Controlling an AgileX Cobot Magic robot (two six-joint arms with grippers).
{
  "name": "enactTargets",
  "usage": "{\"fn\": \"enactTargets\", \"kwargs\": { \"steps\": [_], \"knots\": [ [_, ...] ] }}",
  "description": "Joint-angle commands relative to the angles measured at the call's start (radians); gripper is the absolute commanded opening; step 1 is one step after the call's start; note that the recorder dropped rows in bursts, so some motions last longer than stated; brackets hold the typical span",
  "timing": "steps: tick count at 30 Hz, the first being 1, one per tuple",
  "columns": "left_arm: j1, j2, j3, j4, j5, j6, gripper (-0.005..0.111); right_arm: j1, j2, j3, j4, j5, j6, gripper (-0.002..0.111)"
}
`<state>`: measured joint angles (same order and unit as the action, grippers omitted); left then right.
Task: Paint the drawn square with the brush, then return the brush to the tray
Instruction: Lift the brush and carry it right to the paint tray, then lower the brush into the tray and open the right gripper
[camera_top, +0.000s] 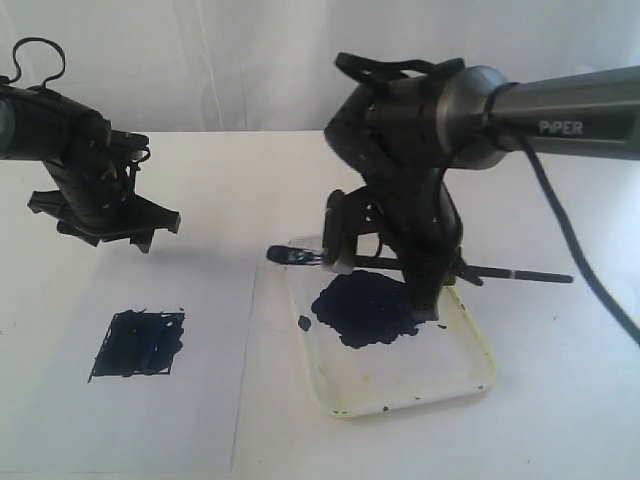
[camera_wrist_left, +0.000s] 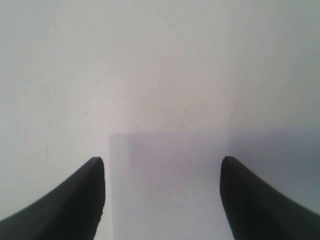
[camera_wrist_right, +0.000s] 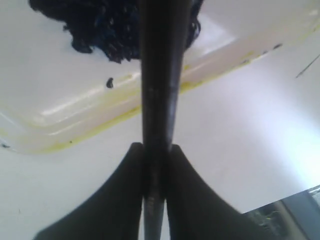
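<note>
Now tray holds dark paint blob; right pincer grips brush.

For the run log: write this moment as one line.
drawn square: painted | brush: in right end effector, over tray | left end effector: open, empty

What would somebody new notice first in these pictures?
Probably the big blue-black paint blob in the shallow white plastic tray right of centre, with the right gripper shut on the long thin dark-handled brush, held level across the tray's far side. Next comes the small drawn square on the white paper sheet at left, daubed dark all over, with the open left gripper hovering above the paper.
</note>
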<state>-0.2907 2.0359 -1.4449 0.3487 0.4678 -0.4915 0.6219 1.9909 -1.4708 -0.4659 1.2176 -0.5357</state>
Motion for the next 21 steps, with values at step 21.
{"fn": "enactTargets", "kwargs": {
  "steps": [21],
  "knots": [
    [0.000, 0.000, -0.012, 0.029, 0.029, 0.002, 0.068, -0.284, 0.089, 0.031, 0.087, 0.004, -0.247, 0.000]
  ]
}}
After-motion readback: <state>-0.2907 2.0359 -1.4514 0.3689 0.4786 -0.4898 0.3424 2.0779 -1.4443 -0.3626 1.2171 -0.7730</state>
